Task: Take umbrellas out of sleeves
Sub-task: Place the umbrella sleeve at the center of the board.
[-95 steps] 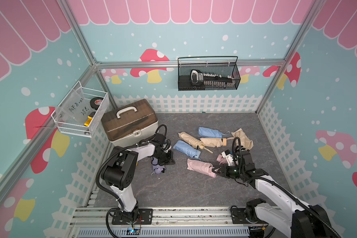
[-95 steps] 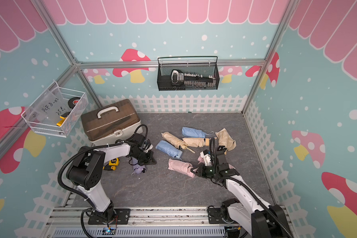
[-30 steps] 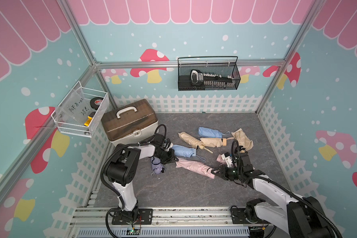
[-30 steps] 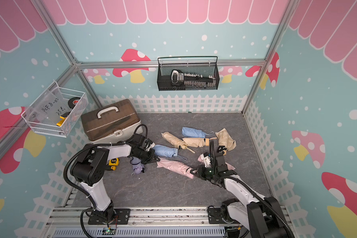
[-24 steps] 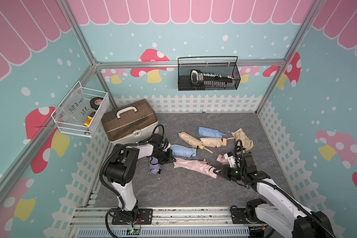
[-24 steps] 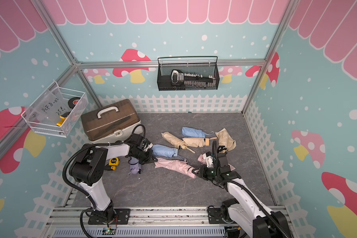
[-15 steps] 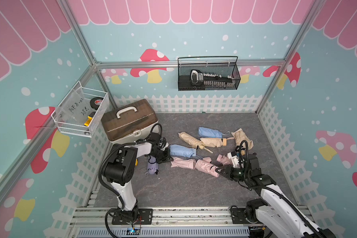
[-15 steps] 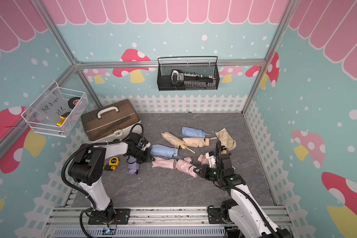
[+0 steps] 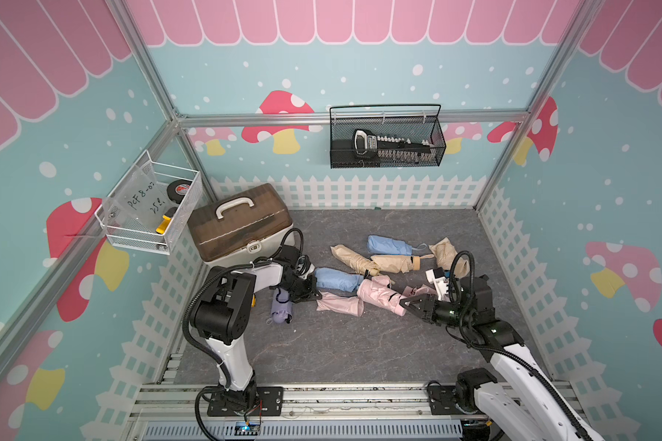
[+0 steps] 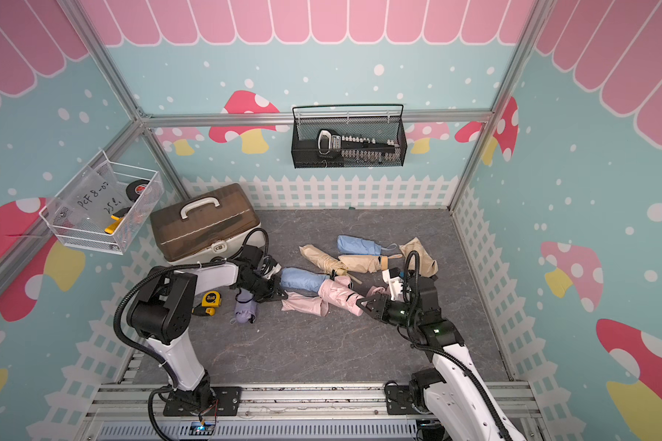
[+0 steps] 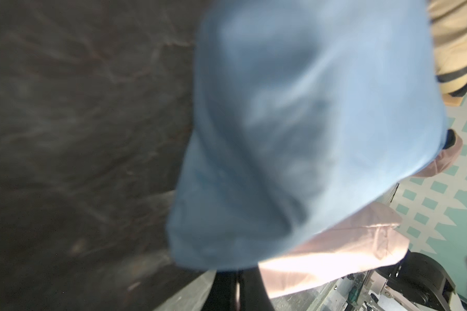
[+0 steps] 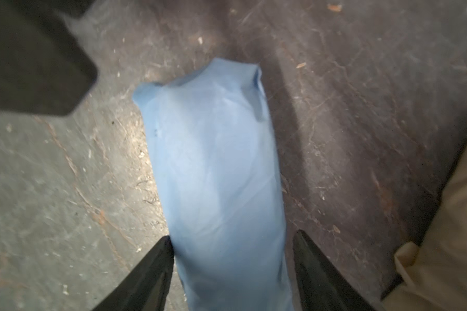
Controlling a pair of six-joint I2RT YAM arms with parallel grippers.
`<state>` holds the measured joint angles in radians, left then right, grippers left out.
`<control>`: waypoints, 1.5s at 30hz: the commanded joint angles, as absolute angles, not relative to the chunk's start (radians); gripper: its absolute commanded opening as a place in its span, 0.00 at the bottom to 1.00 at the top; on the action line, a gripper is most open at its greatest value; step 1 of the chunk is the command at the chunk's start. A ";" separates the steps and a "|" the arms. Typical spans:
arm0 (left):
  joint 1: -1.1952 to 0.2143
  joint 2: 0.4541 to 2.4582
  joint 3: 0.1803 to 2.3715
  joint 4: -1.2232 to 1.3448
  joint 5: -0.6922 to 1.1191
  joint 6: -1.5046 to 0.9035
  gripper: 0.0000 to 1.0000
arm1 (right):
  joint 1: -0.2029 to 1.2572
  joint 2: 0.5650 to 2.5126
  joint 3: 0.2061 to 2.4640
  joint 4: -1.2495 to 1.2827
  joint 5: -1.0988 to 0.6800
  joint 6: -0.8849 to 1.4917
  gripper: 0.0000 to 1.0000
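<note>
The pink umbrella [image 9: 381, 296] is held up off the table [image 9: 360, 355] between the 2 arms, long axis running roughly claw to claw, slightly slanted. At its near end sits the right claw [image 9: 404, 304], part-closed on that end in both top views. The right wrist view instead shows fingers [image 12: 151, 269] straddling blue fabric [image 12: 219, 175], so it does not confirm the grip. At the other end of the line is the left claw [image 9: 314, 294], closed together, a sliver of pink between its tips in the left wrist view. It looks pinched on the closed end of the pink sleeve [image 9: 339, 305]. That sleeve lies flat and limp, mouth toward the right arm, clear of the umbrella's far end. A blue sleeved umbrella [image 9: 337, 278] lies just beside on the far side. Judgement: extraction complete. The next move turns on setting the umbrella down and opening both claws. The right arm is nearer the umbrella, the left nearer the sleeve. Risk: the umbrella comes down on the blue one.
</note>
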<state>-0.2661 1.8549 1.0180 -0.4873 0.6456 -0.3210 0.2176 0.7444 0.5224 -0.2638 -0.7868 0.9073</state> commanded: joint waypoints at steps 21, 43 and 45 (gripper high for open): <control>-0.437 1.885 0.992 -0.294 0.704 -0.508 0.00 | 0.288 1.027 0.352 0.261 -0.889 1.010 0.08; -0.457 1.865 0.946 -0.267 0.676 -0.536 0.00 | 0.304 1.173 0.386 -0.041 -0.741 0.678 0.59; -0.462 1.864 0.946 -0.267 0.671 -0.539 0.00 | 0.304 1.151 0.431 -0.161 -0.699 0.630 0.65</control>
<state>-0.4454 1.8717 0.9661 -0.2306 0.6880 -0.5175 0.3019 1.1866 0.3645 0.0299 -0.7658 0.7452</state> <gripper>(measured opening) 0.047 0.637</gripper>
